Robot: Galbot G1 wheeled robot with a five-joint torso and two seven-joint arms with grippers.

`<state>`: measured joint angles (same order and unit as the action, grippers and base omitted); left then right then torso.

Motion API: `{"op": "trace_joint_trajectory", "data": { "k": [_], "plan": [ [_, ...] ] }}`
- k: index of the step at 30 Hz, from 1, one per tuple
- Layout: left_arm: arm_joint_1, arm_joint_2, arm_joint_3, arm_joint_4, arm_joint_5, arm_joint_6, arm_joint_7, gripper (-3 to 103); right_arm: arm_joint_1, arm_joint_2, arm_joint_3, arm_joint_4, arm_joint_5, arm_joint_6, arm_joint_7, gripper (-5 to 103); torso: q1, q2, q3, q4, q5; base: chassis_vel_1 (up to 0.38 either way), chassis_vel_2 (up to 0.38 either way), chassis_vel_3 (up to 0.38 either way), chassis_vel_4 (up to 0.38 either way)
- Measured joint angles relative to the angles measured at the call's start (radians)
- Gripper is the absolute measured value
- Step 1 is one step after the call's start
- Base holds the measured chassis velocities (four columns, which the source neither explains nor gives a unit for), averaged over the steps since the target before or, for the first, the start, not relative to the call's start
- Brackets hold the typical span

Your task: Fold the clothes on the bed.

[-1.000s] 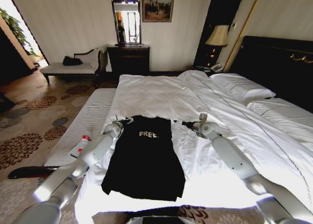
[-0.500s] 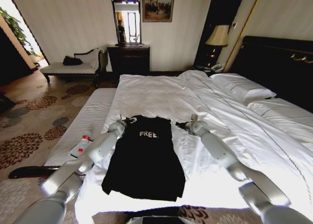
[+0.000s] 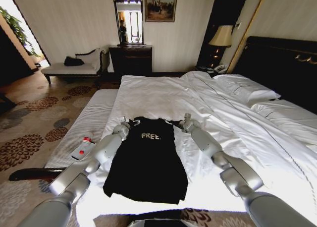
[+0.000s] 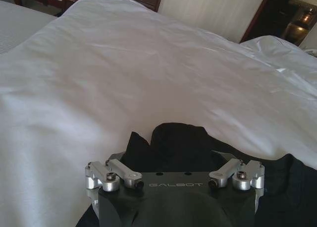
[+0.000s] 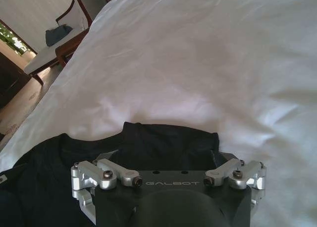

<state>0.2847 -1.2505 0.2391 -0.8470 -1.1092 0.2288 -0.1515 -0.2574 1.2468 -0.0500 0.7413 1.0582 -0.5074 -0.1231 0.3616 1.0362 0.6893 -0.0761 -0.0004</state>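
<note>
My black T-shirt lies flat on the white sheet near the foot end of the bed, its white "FREE" lettering facing up and its collar pointing toward the far side of the mattress. The sleeves look already tucked in, so the cloth reads as a long dark panel, with its lower hem close to the bed's near edge.

My left gripper sits at the shirt's left shoulder corner, and my right gripper at the right shoulder corner, the two arms reaching in from either side. In the left wrist view the gripper hangs right over a bunched fold of black fabric; my jaws are apart, not clamped on it. The right gripper is open too, over the collar edge.

A grey-striped bench stands beside the bed.
</note>
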Motion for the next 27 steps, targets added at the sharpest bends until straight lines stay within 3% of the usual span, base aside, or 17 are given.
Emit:
{"op": "trace_joint_trajectory", "data": {
  "k": [7, 17, 22, 25, 27],
  "plan": [
    [0.004, 0.002, -0.001, -0.008, -0.001, 0.0, -0.001, 93, -0.005, -0.025, -0.005, 0.013, 0.0, 0.001, 0.008, 100, 0.0, 0.0, 0.0, 0.0004, -0.0004, 0.0, 0.0, 0.0, 0.0],
    [0.004, -0.011, 0.0, -0.004, 0.0, -0.001, -0.006, 88, -0.021, 0.002, -0.01, -0.022, -0.033, 0.002, 0.011, 100, 0.0, 0.0, 0.0, 0.0008, -0.0002, 0.0, 0.0, 0.0, 0.0],
    [0.002, -0.02, -0.003, 0.005, 0.008, -0.004, -0.012, 72, -0.022, 0.002, -0.008, -0.028, -0.033, 0.002, 0.01, 97, 0.0, 0.0, 0.0, 0.0003, -0.0002, 0.0, 0.0, 0.0, 0.0],
    [0.002, -0.03, -0.014, 0.013, 0.005, -0.001, -0.026, 56, -0.022, 0.002, -0.008, -0.03, -0.033, 0.002, 0.01, 82, 0.0, 0.0, 0.0, 0.0005, -0.0002, 0.0, 0.0, 0.0, 0.0],
    [0.002, -0.03, -0.014, 0.013, 0.004, 0.0, -0.026, 51, -0.023, 0.002, -0.008, -0.028, -0.033, 0.002, 0.011, 77, 0.0, 0.0, 0.0, 0.0006, -0.0002, 0.0, 0.0, 0.0, 0.0]
  ]
}}
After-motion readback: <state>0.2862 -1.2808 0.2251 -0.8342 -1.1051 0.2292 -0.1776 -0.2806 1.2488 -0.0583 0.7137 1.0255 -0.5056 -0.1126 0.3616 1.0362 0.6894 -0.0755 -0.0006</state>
